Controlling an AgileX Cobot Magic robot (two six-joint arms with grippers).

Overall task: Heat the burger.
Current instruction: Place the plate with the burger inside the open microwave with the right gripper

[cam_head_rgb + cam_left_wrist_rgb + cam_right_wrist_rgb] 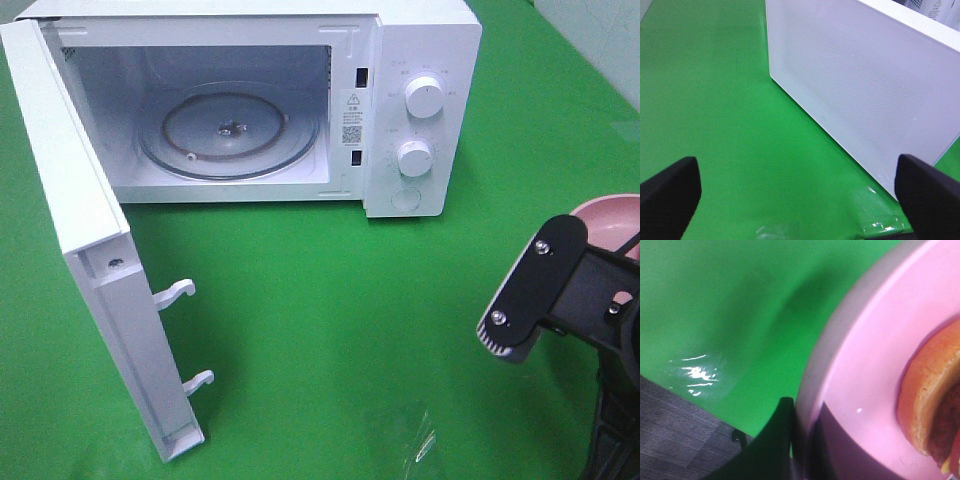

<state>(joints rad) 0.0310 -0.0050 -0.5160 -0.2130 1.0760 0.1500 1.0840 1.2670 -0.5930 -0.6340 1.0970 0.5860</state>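
Pinching pink plate [865, 365] w/ R fingers [782, 437]; L fingers [670, 192] wide.

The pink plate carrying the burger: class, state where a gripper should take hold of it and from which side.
Pinch the pink plate by its thin raised rim, one finger over and one under, approaching level from outside the edge. A wide bare band lies between the rim and the burger, so a finger probably fits there without touching it. A level grip should keep the burger from sliding.
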